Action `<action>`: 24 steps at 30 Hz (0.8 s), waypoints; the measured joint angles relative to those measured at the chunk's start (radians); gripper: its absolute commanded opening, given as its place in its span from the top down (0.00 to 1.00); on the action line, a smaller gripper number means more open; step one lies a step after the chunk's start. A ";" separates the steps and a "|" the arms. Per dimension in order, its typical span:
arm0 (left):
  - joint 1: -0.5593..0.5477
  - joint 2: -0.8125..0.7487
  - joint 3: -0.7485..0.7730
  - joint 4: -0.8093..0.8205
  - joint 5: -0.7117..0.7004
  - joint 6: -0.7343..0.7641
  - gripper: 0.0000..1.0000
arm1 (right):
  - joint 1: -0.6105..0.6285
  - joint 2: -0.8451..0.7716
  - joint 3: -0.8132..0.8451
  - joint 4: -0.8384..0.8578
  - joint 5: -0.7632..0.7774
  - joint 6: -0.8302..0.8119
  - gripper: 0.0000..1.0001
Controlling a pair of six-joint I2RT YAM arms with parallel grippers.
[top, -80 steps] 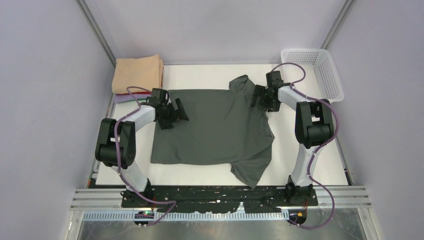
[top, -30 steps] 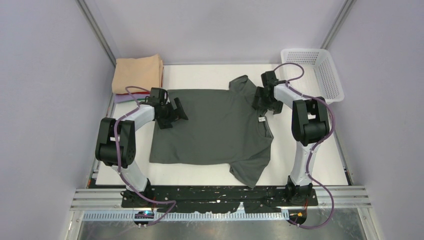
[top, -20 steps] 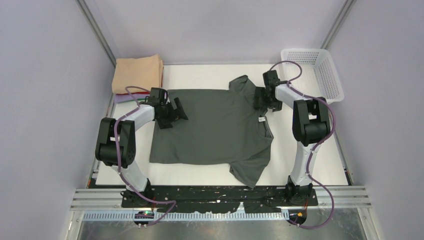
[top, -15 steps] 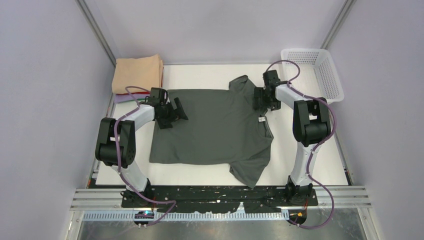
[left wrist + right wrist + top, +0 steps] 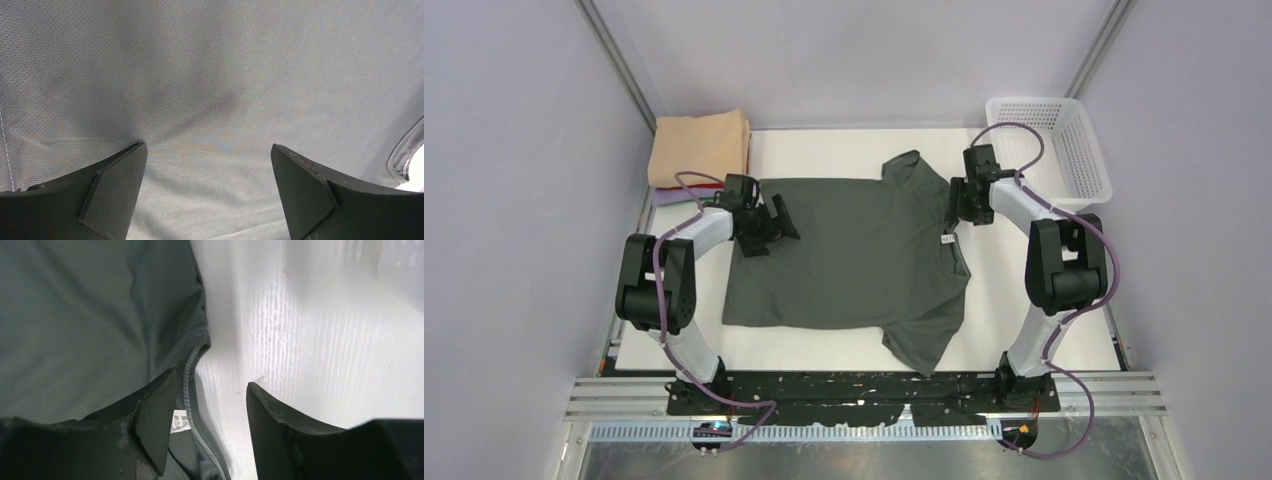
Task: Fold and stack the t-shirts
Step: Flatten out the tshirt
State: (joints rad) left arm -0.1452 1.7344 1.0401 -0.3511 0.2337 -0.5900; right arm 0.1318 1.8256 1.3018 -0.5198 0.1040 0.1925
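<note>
The dark grey t-shirt (image 5: 854,250) lies spread flat in the middle of the white bench (image 5: 1014,270), its hem to the left and its collar to the right. One sleeve points to the far side and the other to the near edge.

The left tool (image 5: 776,230) sits low over the shirt's far left part. Its jaws are spread wide with nothing between them but flat cloth. In the left wrist view a faint pucker runs from one fingertip (image 5: 135,152).

The right tool (image 5: 961,205) is at the collar, also spread. One finger (image 5: 160,405) is above the neck seam, right by the small white label (image 5: 179,421), and the other is over bare bench.

At the far left corner is a folded stack topped by a peach-tan t-shirt (image 5: 699,145), with lavender and red edges (image 5: 664,192) showing beneath it. A white mesh basket (image 5: 1086,165) stands at the far right corner.
</note>
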 measured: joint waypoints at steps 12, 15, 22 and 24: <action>0.002 0.000 0.000 0.000 0.003 0.000 0.00 | -0.018 0.071 0.006 -0.013 0.011 0.081 0.51; 0.002 0.000 0.000 0.000 0.003 0.000 0.00 | -0.018 0.114 0.031 -0.005 -0.014 0.113 0.54; 0.002 0.000 0.000 0.000 0.004 0.000 0.00 | -0.018 0.145 0.056 0.011 -0.035 0.157 0.70; 0.002 0.000 0.000 0.000 0.004 0.000 0.00 | -0.018 0.152 0.064 0.012 -0.036 0.163 0.77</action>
State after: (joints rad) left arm -0.1436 1.7344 1.0401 -0.3508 0.2375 -0.5896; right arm 0.1139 1.9778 1.3655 -0.5079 0.0681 0.3553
